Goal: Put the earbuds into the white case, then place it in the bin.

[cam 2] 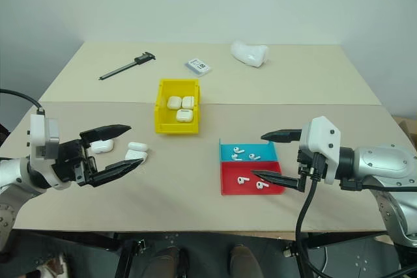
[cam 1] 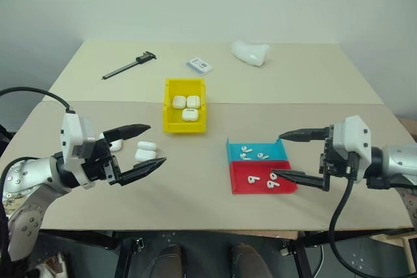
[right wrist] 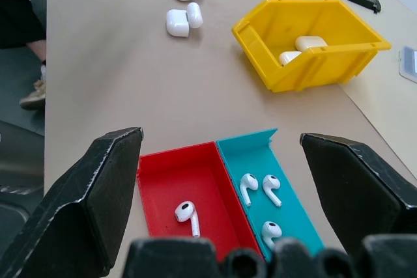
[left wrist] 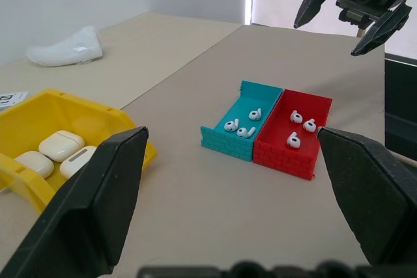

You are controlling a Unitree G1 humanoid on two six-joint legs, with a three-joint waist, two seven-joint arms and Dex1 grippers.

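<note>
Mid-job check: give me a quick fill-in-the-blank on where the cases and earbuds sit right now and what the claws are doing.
1. The yellow bin already holds ____ white cases.
2. Three earbuds lie in the blue tray, and three more lie in the ____ tray.
3. The left claw and right claw are both ____ and hold nothing.
4. The black caliper lies on the table's far ____ side.

Missing words: three; red; open; left

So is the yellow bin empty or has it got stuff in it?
Not empty. The bin already holds three white cases, lying closed on its floor.
</note>
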